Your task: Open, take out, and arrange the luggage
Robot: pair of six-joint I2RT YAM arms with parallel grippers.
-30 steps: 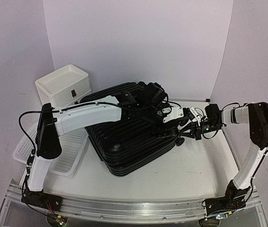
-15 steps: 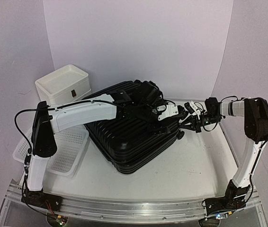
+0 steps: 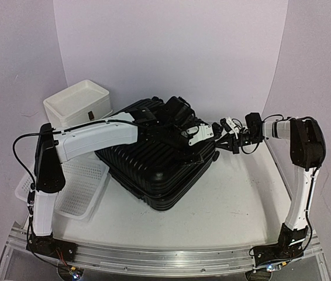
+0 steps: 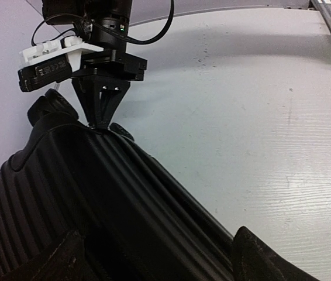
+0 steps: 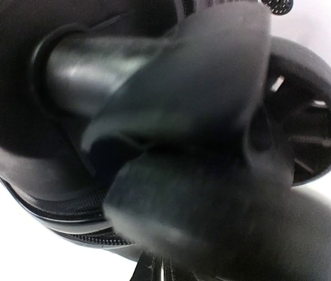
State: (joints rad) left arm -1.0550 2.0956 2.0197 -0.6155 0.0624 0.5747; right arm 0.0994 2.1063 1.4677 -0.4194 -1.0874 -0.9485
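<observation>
The white, faintly scuffed table fills the floor of the scene, with plain pale walls around it. The luggage lies flat and askew at the table's middle. It is a big black hard shell with rounded corners and glossy parallel ribs, seen close in the left wrist view. Behind its far-left corner stands a white box with smooth plastic walls and a tray-like top. At its left side, just beside it, lies a white perforated basket, shallow and rectangular. The left arm's white link reaches over the basket and across the shell, hiding part of the top. The left gripper sits on the shell's right end with jaws spread wide over the ribs, and it grips nothing that shows. Its dark, rough fingers enter at the bottom of its own view. The right gripper comes in from the right with jaws closed to a point against the shell's rim. Whether anything thin is pinched there is not visible. Beside that point sit small black casters; the right wrist view is blurred and crowded by one spoked wheel and a line of zipper teeth.
</observation>
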